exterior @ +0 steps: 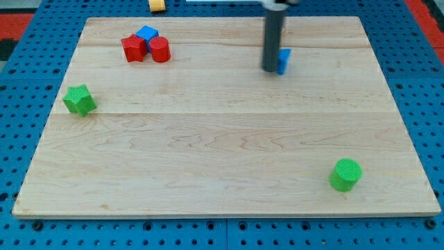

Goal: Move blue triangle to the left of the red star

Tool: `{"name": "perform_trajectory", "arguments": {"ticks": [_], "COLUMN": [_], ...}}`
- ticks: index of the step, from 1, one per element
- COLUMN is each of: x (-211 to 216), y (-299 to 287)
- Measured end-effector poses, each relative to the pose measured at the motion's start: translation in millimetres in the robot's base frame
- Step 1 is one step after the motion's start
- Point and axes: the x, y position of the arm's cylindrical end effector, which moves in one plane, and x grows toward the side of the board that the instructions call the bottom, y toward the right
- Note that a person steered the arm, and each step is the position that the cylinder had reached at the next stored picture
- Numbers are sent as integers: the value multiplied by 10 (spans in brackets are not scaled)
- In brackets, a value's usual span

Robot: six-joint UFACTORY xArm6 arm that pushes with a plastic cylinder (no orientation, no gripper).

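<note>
Rod only, no gripper on this rig, so nothing opens, shuts or grips; my tip (270, 69) is down on the board at upper centre-right, rod going up out of the view's top. Blue triangle (284, 60) sits just at 2 o'clock of the tip, touching or nearly so; rod covers its left part, shape hard to confirm from what shows.

Red star (133, 48) is far off at approx 9 o'clock from the tip, near the board's top-left corner. It's in a tight cluster: red cylinder (159, 50) touching it at 3 o'clock, blue block (146, 33) at 1 o'clock of the star, wedged behind the two reds. Blue triangle is well apart from the star, on its right side, not its left.

Other bits: green star (80, 100) near the board's left edge, approx 7 o'clock of the red cluster. Green cylinder (345, 174) low right, approx 5 o'clock from tip, well apart. Yellow block (157, 4) partly cut off at the view's top, off the wooden board (222, 160). Blue pegboard (21, 125) surrounds the board.
</note>
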Motion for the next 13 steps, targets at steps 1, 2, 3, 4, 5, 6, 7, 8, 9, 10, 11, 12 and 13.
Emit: {"name": "perform_trajectory", "arguments": {"ticks": [1,2,3,4,5,6,7,8,9,10,11,12,13], "x": [253,26,-241,-265,-206,-135,54,60,63,198,210,296,459], "y": [129,693,869,381,206,-249,-341,-805,-1586,-1575,-1991,-2095,-2207]}}
